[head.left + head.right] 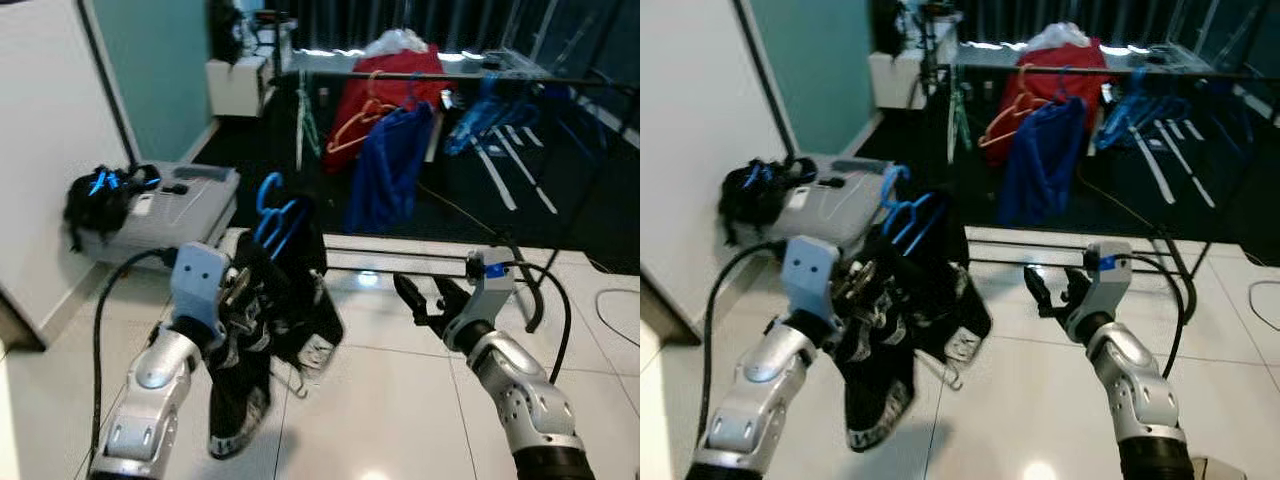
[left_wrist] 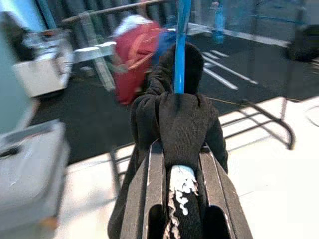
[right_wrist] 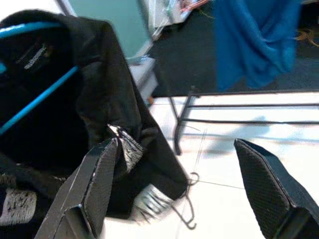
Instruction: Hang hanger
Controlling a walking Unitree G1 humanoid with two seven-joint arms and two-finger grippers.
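**A:** Where is the hanger, and what holds it?

**B:** The blue hanger (image 1: pixel 272 212) is at the left of the scene, raised above a white tiled floor (image 1: pixel 400 400). A black garment (image 1: pixel 262 340) with white print is draped over it and hangs down in folds. The left end effector (image 1: pixel 240 290) is pinching a bunched part of that black garment between its two fingers; in the left wrist view the cloth fills the gap between the fingers (image 2: pixel 149 199), and the blue hook of the hanger rises straight up beyond them.

**A:** And the other arm?

**B:** The right end effector (image 1: pixel 425 297) is held up on the right side, apart from the garment, with its fingers spread wide and nothing between them. In the right wrist view the black garment and a blue bar of the hanger lie just past one finger (image 3: pixel 94 184), and a thin wire hook dangles below the cloth.

**A:** What lies ahead of the robot?

**B:** A clothes rack (image 1: pixel 480 76) with a dark horizontal rail stands further off, over a dark floor. On it hang a bare orange hanger (image 1: pixel 352 125), a blue garment (image 1: pixel 385 170), and several bare blue hangers (image 1: pixel 490 110) to the right. The rack's low base bars run along the edge of the tiles, between the robot and the rack's clothes.

**A:** Anything to the left?

**B:** A grey box (image 1: pixel 170 215) sits by a white wall, with a black bag (image 1: pixel 105 195) with blue cords on it.
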